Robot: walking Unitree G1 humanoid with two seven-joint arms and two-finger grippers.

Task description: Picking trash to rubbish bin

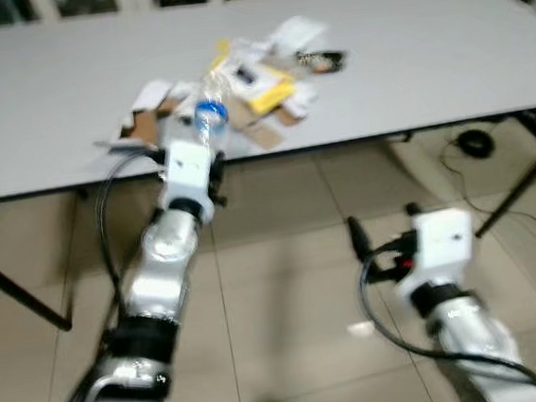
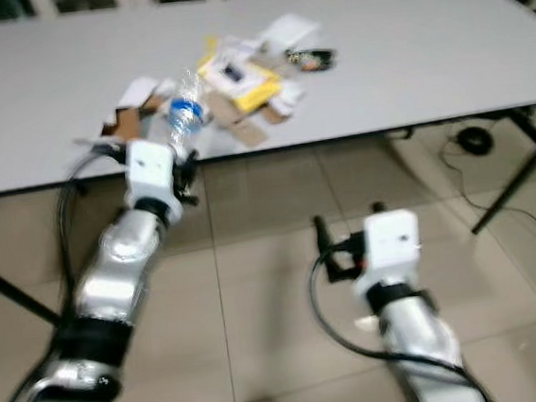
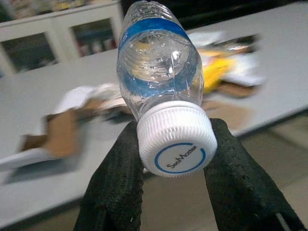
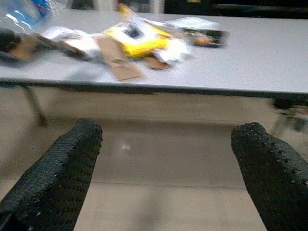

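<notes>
Clearly the piece of trash in hand is the clear plastic water bottle with a blue label and white ribbed cap (image 3: 166, 91), and it is held just at the near edge of the white bench (image 1: 444, 60), its body pointing up and away over the bench top. The left hand (image 3: 175, 159) grips it at the cap end, one black textured finger pressed on each side of the cap, so the fingers are closed only as far as the cap's width allows. Holding it by the cap looks like a sensible choice: the cap is rigid and ribbed, while the thin body would likely buckle or slip.

Just beyond the bottle lies the rest of the litter (image 1: 266, 78), a loose heap of brown cardboard scraps, white paper, a yellow wrapper and a small dark packet, gathered near the bench's front edge within reach of the arms. It seems several more pieces have to be carried off after this one.

The right hand (image 4: 171, 159) is held out over the tiled floor (image 1: 286, 285) in front of the bench, well apart from the litter. Its two black fingers stand wide apart with nothing between them, seemingly ready for a next item.

No rubbish bin can be made out.
</notes>
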